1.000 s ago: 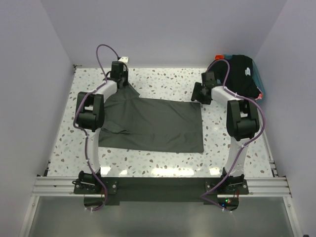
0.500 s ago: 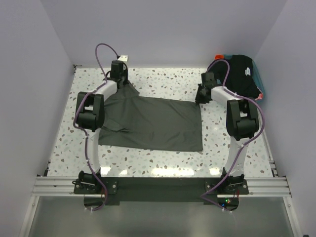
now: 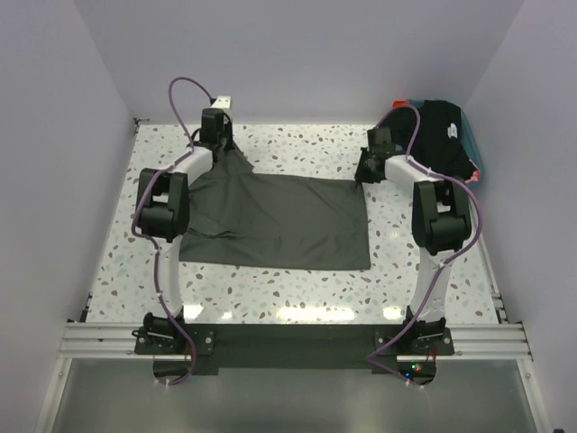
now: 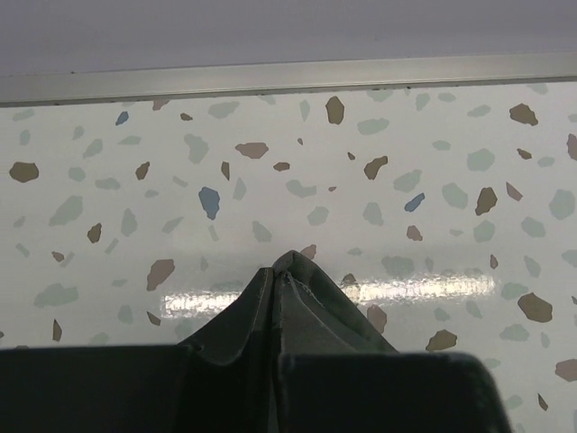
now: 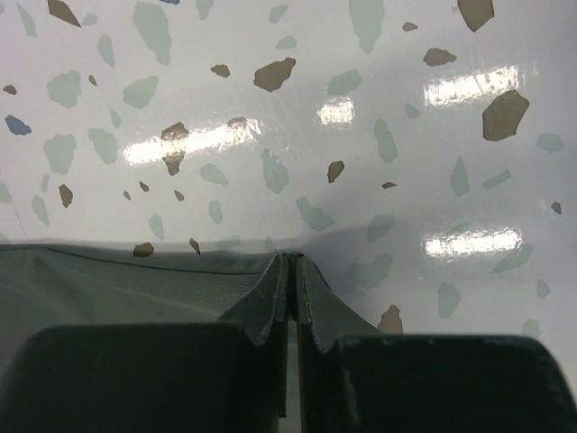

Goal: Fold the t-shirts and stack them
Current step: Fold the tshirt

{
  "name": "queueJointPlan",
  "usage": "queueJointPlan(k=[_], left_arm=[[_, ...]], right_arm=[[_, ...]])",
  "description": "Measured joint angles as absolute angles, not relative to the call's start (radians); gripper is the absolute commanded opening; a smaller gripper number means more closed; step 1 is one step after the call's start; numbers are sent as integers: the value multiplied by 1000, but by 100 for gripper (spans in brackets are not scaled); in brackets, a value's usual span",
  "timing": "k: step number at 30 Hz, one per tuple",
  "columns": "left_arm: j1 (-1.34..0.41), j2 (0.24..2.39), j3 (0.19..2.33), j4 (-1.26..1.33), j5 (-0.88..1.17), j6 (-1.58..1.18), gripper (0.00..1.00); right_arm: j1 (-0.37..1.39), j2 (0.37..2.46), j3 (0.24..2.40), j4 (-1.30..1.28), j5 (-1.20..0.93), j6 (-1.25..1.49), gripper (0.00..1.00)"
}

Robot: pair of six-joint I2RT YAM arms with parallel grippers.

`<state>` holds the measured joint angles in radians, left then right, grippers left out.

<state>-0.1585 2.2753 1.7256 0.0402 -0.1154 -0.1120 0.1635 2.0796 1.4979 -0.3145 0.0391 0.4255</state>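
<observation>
A dark olive-grey t-shirt (image 3: 279,221) lies spread across the middle of the speckled table. My left gripper (image 3: 227,152) is shut on its far left corner, and the pinched cloth (image 4: 288,298) rises in a peak between the jaws. My right gripper (image 3: 363,177) is shut on the far right corner, where the hem (image 5: 290,280) folds up between the jaws. More black t-shirts (image 3: 442,135) with a small white mark are heaped at the far right.
A teal plastic tub (image 3: 472,144) holds the black heap at the far right corner. A metal rail (image 4: 288,77) runs along the back wall. Purple cables (image 3: 185,95) loop above both arms. White walls close in on three sides.
My right gripper has shut on the shirt's far right corner. The left gripper keeps its hold and has lifted its corner slightly.
</observation>
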Motion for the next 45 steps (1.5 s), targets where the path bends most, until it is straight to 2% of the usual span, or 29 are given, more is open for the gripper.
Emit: queueJointPlan(k=[10, 20, 34, 45], left_arm=[[-159, 2052, 1534, 138, -118, -175, 0], [-160, 1835, 1216, 205, -162, -299, 0], [-174, 1550, 916, 109, -323, -555, 0], [-179, 1358, 699, 65, -346, -652, 0]], right_arm=[[163, 1993, 1386, -230, 39, 448, 0], [163, 1826, 1184, -136, 59, 487, 0], [163, 1627, 988, -73, 61, 529, 0], [163, 1526, 842, -60, 60, 556, 0]])
